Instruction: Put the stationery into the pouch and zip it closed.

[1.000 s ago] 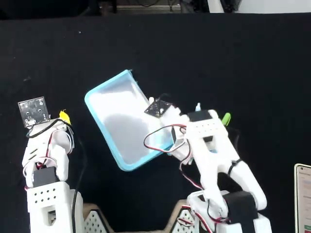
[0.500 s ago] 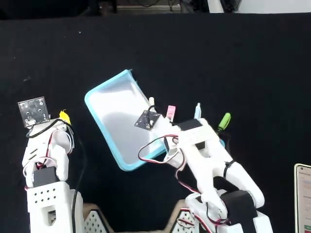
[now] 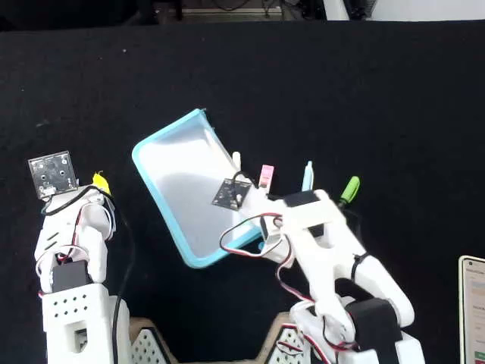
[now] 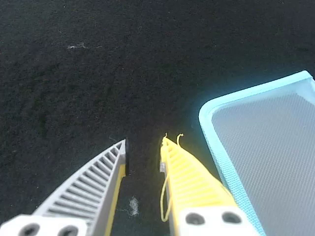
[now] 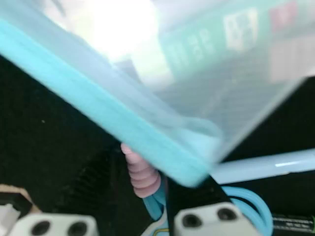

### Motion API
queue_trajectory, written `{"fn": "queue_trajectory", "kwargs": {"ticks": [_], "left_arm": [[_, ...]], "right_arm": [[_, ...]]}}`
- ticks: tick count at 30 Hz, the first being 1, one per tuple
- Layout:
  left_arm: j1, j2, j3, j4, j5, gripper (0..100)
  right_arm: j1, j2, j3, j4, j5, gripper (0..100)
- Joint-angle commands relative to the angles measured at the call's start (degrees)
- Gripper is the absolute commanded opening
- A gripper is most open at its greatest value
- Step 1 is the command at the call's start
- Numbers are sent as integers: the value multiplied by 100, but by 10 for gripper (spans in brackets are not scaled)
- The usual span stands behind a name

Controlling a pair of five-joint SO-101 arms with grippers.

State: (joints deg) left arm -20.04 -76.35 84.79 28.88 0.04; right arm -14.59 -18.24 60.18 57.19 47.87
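A translucent pouch (image 3: pixel 178 182) with a light blue rim lies tilted in the middle of the black table. Beside its right edge lie a white item (image 3: pixel 236 159), a pink item (image 3: pixel 266 176), a light blue pen (image 3: pixel 307 176) and a green marker (image 3: pixel 350 189). My right gripper (image 3: pixel 261 227) is at the pouch's near right corner. In the right wrist view the pouch's blue edge (image 5: pixel 123 132) runs just above a pink ribbed piece (image 5: pixel 140 174). My left gripper (image 4: pixel 142 142) hangs open over bare cloth left of the pouch corner (image 4: pixel 211 110), holding nothing.
The left arm's base (image 3: pixel 72 303) stands at the near left. A white device (image 3: pixel 474 303) lies at the near right edge. Blue cable loops (image 5: pixel 246 206) show beside the right gripper. Black cloth stretches bare behind and left of the pouch.
The right arm has drawn back toward the near edge and shifted left, uncovering the white, pink and blue items. The pouch and the left arm have stayed put.
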Motion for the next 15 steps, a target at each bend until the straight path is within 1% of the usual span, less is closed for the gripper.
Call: {"fn": "queue_trajectory", "kwargs": {"ticks": [1, 4, 8, 11, 15], "left_arm": [[75, -79, -92, -9, -9, 123], [189, -79, -92, 0, -9, 123], [497, -79, -92, 18, -35, 123], [734, -79, -57, 18, -422, 123], [1165, -79, 101, -18, -800, 122]], "right_arm": [[404, -119, -1007, 475, 70, 10], [290, -470, -1719, 1055, -79, 10], [-211, -1262, -2360, 1600, -554, 10], [-774, -1886, -2440, 1574, -738, 10], [-1486, -2510, -2413, 1257, -818, 10]]}}
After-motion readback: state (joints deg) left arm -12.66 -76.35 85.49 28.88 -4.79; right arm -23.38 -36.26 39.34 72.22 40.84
